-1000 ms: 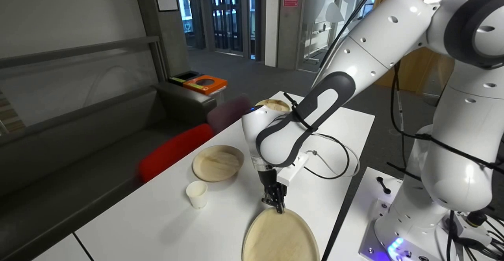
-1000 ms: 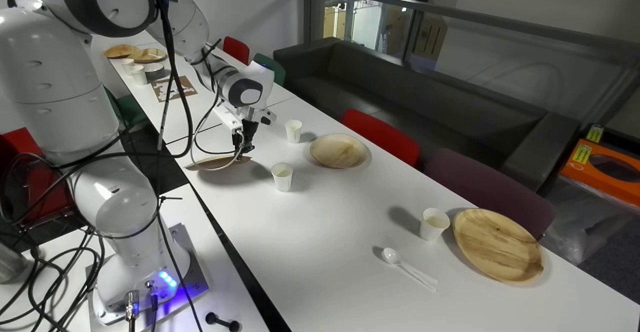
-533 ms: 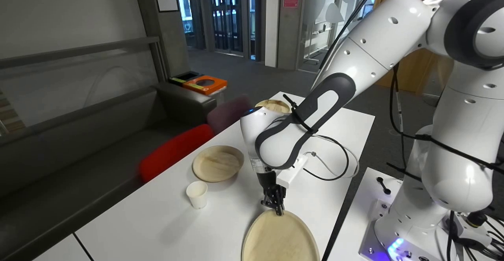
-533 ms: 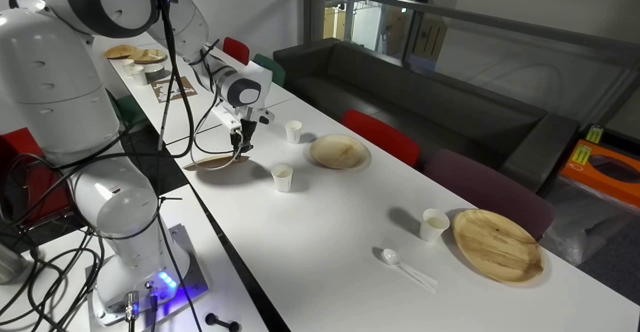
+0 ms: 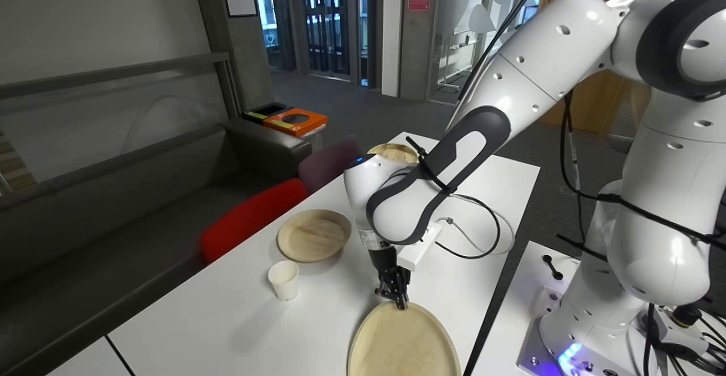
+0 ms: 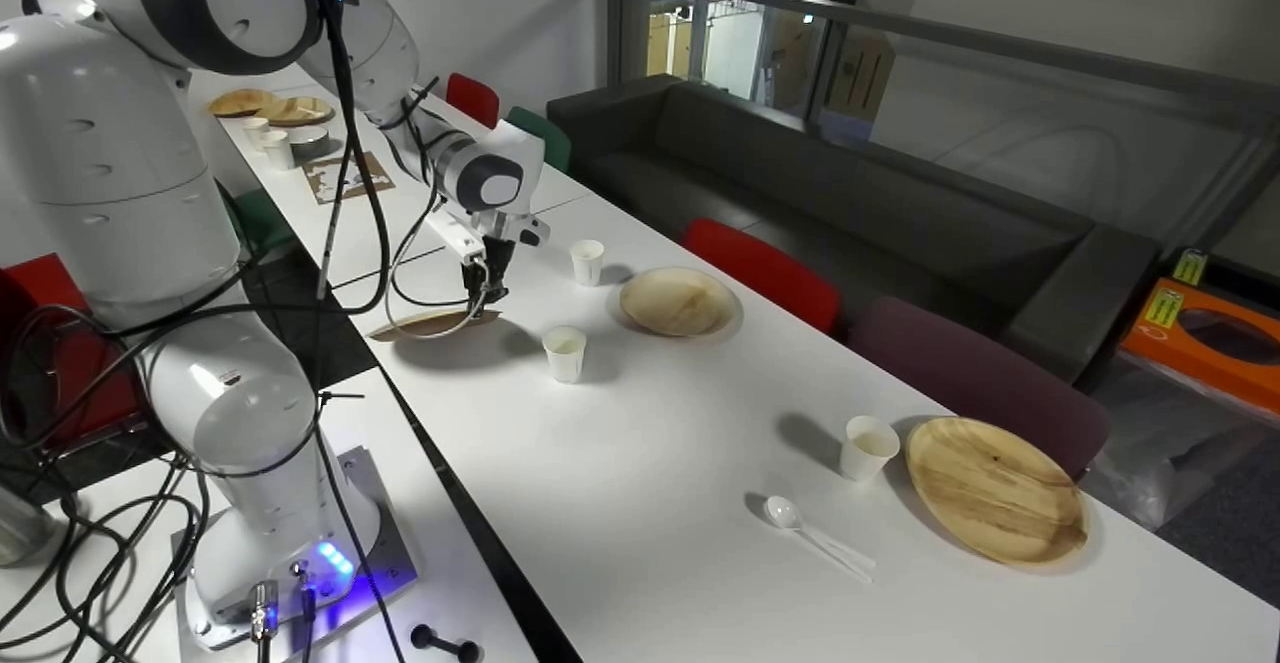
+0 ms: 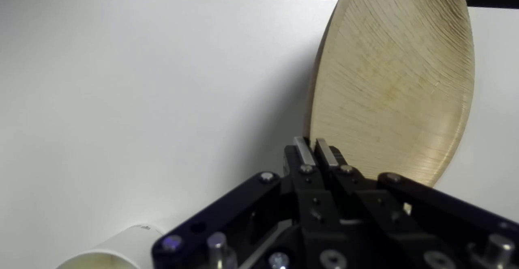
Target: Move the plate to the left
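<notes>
By the edge of the table: plate, tilted; whether wholly off the surface, unclear.
Gripper: fingers pinching the plate's rim.
Rim hold: likely because its thinness suits narrow fingers.
Tilt: probably from holding one side only.

Wht tbl. has tan dish, streaky wood plate nr. edge, wht cups & wht cutlery.

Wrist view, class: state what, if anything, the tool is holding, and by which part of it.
The plate, by one side of its rim, pinched in the tool.
</notes>
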Available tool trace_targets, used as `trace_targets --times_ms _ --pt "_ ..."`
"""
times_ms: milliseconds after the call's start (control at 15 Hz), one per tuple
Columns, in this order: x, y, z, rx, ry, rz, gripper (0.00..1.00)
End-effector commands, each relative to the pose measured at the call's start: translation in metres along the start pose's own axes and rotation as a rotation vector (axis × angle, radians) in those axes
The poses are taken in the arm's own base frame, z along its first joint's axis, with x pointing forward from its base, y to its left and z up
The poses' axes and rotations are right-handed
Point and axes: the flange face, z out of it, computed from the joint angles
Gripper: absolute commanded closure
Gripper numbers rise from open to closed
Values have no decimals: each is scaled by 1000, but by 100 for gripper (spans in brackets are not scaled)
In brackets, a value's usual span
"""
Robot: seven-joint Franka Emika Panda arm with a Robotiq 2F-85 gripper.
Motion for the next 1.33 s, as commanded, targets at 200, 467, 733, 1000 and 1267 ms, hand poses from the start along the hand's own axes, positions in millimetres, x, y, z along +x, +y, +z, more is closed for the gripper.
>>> trace_targets --times_ms 200,467,733,1000,1267 --pt "12 -6 8 -63 -9 -5 99" --pt "29 -4 27 -130 -8 50 99" --pt "43 -4 46 -182 -27 86 99" --pt "56 -5 64 -213 -48 116 99" --pt "60 -10 70 -226 -54 136 68"
